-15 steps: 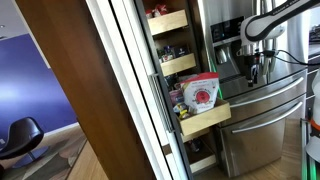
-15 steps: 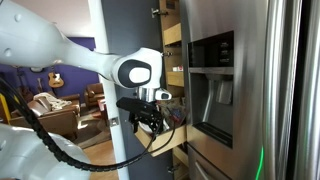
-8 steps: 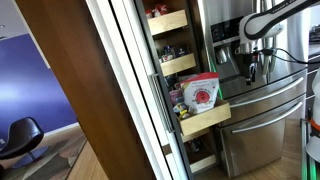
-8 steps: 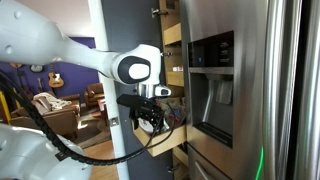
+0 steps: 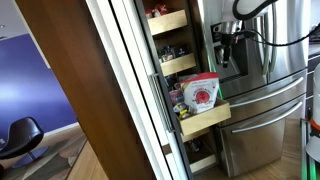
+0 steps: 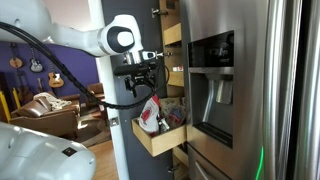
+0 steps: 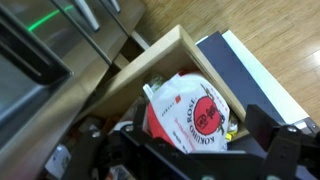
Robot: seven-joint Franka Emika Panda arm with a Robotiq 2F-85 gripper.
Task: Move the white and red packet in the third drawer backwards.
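The white and red packet stands upright in the third drawer, a light wooden tray pulled out of the pantry. Both also show in an exterior view, the packet in the drawer. My gripper hangs open above and off to the side of the packet, clear of it. In the wrist view the packet lies below, between the two open fingers, with the drawer's wooden front beside it.
Two more wooden trays with jars sit above. A steel fridge stands right beside the drawer. The dark grey pantry door is open. Small packets crowd behind the white one.
The arm has risen and swung towards the pantry. The gripper went from level with the drawer front to above the packet. The packet and drawer have not moved.
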